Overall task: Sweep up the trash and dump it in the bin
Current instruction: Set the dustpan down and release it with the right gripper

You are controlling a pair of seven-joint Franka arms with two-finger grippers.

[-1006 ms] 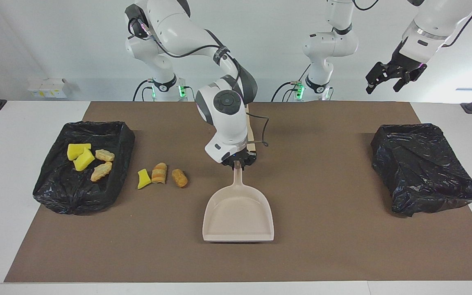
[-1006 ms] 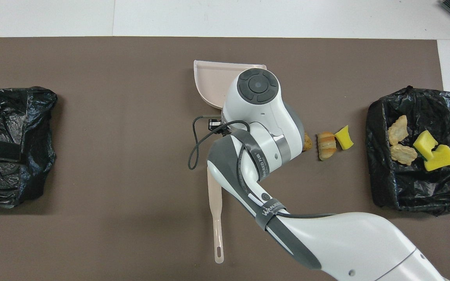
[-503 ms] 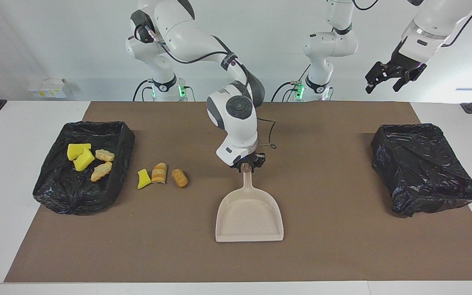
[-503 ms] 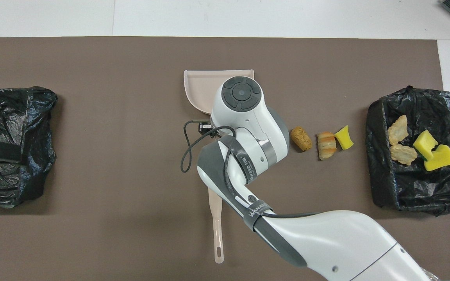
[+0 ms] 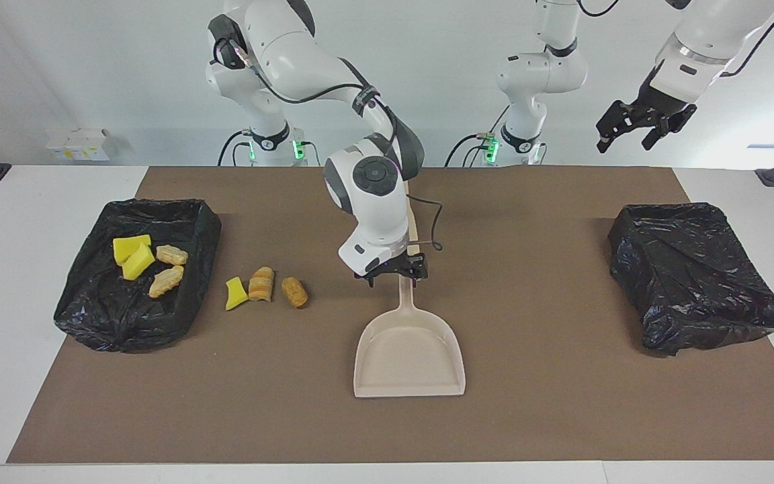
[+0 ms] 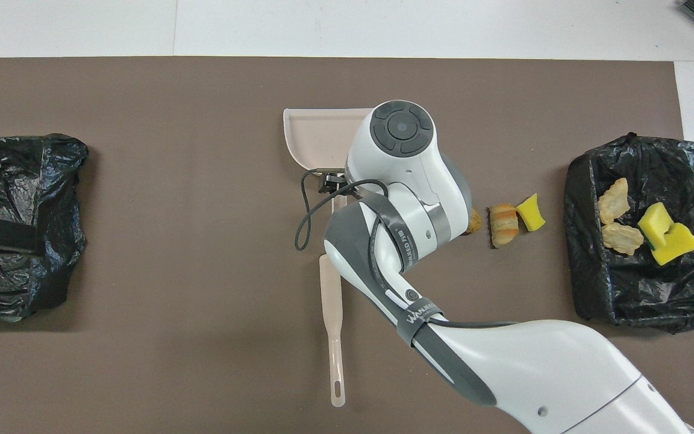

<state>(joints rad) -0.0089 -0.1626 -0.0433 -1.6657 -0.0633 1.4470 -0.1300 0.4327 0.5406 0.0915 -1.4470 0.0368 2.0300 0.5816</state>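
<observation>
We see a brown mat (image 5: 528, 417) covering most of the white table (image 5: 31, 323), and from overhead the right arm (image 6: 522, 374) hides much of the mat's middle, so we read contact from the facing view. Its grey strap carries lettering that we can only partly make out, something like "WANEED". At the left arm's end sits a bin lined with a crumpled black bag (image 5: 693, 275), its inside closed to us by the folds; at the right arm's end an open black-lined bin (image 5: 91, 316) holds four scraps (image 5: 148, 262), yellow sponge chunks and tan ridged lumps. The beige dustpan (image 5: 408, 356) lies flat mid-table, mouth away from the robots; overhead, the arm's wrist covers the right part of its tray. A beige brush-like handle (image 6: 332, 313) lies nearer the robots, its upper end lost under the arm. The right gripper (image 5: 397, 274) hangs just over the dustpan's handle tip with its fingers spread wide, gripping nothing that we can see. The left gripper (image 5: 632, 131) waits high above its end of the table, fingers apart and empty. Three loose trash pieces (image 5: 263, 288) lie in a row on the mat between the open bin and the dustpan; overhead, the piece closest to the dustpan is half hidden by the arm.
</observation>
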